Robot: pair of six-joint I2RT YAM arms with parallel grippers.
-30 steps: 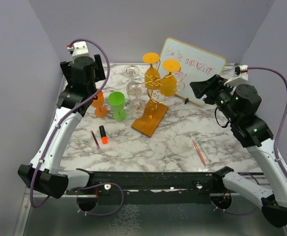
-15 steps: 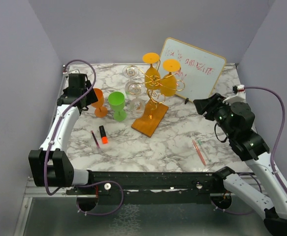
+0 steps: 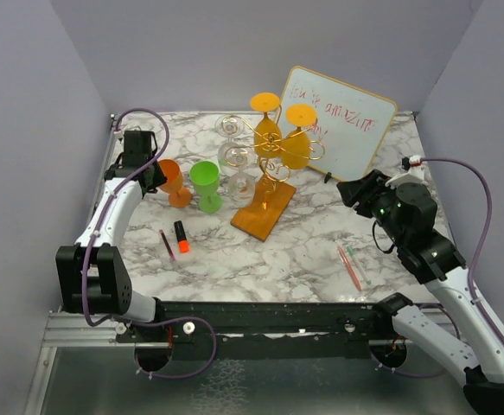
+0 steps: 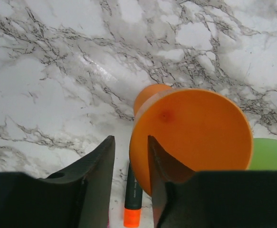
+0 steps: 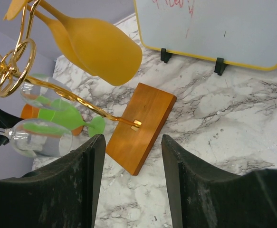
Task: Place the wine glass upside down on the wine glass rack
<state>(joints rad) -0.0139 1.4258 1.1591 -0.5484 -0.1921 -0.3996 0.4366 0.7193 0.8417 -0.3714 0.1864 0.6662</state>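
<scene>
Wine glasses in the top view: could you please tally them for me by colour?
Yellow-orange glasses: 2
Orange glass: 1
Green glass: 1
Clear glasses: 2
Total: 6

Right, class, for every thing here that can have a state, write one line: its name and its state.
standing orange glass: upright on table, unhung.
green glass: upright on table.
wine glass rack: upright, part loaded.
hung orange glasses: upside down on rack.
left gripper: closing, astride standing orange glass's rim.
right gripper: open, empty.
whiteboard: propped upright, written on.
highlighter: lying flat.
</scene>
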